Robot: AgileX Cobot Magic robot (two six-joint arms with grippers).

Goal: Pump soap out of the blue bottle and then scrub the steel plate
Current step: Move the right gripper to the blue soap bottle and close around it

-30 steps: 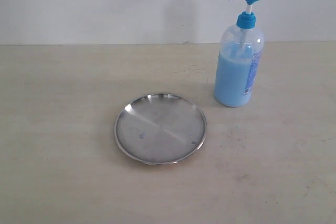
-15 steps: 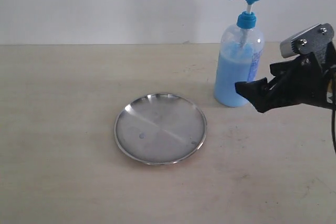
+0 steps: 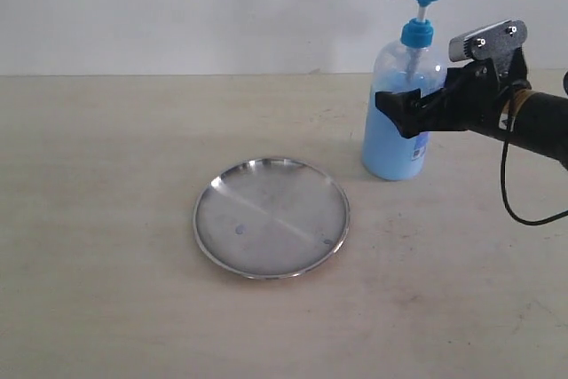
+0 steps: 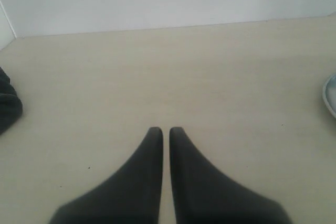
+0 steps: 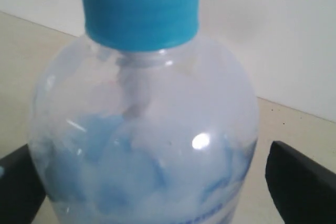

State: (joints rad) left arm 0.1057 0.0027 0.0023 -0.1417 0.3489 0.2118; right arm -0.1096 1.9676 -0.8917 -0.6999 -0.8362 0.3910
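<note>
The blue bottle [image 3: 404,117] stands upright at the back right of the table, its light blue soap [image 3: 390,144] filling the lower body. Up close the bottle [image 5: 144,145] fills the right wrist view under its blue collar [image 5: 140,9]. My right gripper [image 3: 405,113] is open at the bottle's shoulder height, one finger on each side, and the right-hand fingertip [image 5: 299,179] stands clear of the wall. The steel plate [image 3: 271,217] lies flat to the front left with small bluish drops [image 3: 239,230] on it. My left gripper [image 4: 163,130] is shut over bare table and holds nothing.
The plate's rim [image 4: 331,95] shows at the edge of the left wrist view. A dark object [image 4: 8,106] sits at the opposite edge of that view. A pale wall [image 3: 222,6] closes off the back of the table.
My right arm came in from the right, went down and moved left to the bottle. Its jaws opened wide and now straddle the bottle. The plate and the bottle have not moved.
</note>
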